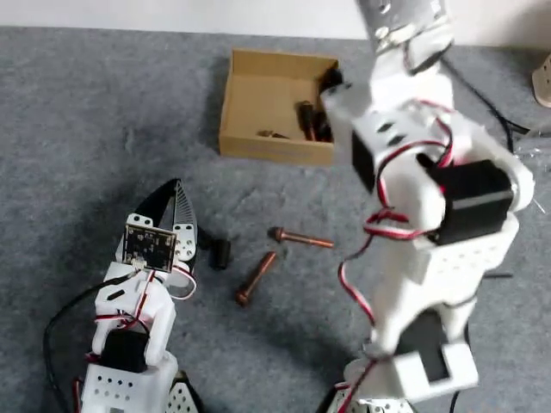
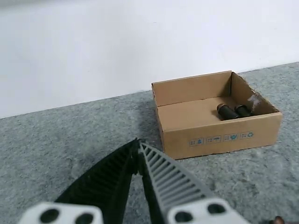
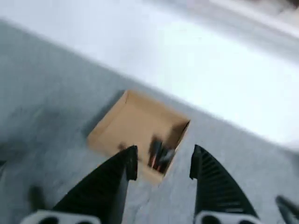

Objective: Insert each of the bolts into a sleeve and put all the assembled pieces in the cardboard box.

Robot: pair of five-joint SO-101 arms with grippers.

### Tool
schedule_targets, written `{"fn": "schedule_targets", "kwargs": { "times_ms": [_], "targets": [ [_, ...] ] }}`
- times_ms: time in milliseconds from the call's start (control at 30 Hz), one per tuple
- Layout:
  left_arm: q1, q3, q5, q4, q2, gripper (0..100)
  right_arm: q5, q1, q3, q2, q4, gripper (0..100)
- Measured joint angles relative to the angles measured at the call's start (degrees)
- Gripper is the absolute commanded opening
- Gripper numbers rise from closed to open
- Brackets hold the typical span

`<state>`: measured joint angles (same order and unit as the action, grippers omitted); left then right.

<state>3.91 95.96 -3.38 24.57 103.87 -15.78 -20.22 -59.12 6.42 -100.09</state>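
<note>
The cardboard box point(image 1: 258, 95) sits at the back of the grey mat, with dark assembled pieces point(image 1: 312, 120) in its right end. Two copper bolts point(image 1: 301, 238) point(image 1: 256, 277) and a black sleeve point(image 1: 221, 252) lie loose on the mat in front of it. My left gripper point(image 1: 176, 186) rests low near the sleeve, shut and empty, and points toward the box point(image 2: 210, 135). My right gripper point(image 3: 163, 161) hangs open and empty high up, with the box point(image 3: 126, 121) and the pieces point(image 3: 159, 154) ahead of and below its fingers. The raised right arm point(image 1: 413, 189) covers the box's right edge.
The grey mat point(image 1: 86, 129) has free room left of the box and between the arms. Cables point(image 1: 499, 120) run along the far right. A pale object point(image 1: 542, 79) sits at the right edge. A white strip point(image 1: 172, 13) borders the back.
</note>
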Motion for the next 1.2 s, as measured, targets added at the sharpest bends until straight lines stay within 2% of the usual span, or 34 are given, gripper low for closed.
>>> {"fn": "schedule_targets", "kwargs": {
  "times_ms": [233, 400, 800, 1033, 1200],
  "targets": [
    [0.0, 0.0, 0.0, 0.0, 0.0, 1, 2.02, -6.59, 25.49, 13.98, 0.0, 16.6],
    [0.0, 0.0, 0.0, 0.0, 0.0, 1, 6.15, -10.29, 40.62, 16.53, 0.35, 16.6],
    [0.0, 0.0, 0.0, 0.0, 0.0, 1, 7.3, -10.81, 76.75, 16.53, 23.56, 16.6],
    [-1.76, 0.0, 0.0, 0.0, 0.0, 1, 20.4, -18.11, 90.46, 16.44, 40.26, 16.6],
    [-5.1, 0.0, 0.0, 0.0, 0.0, 1, 22.68, -23.74, 91.6, 16.44, 43.6, 16.6]
  ]
}}
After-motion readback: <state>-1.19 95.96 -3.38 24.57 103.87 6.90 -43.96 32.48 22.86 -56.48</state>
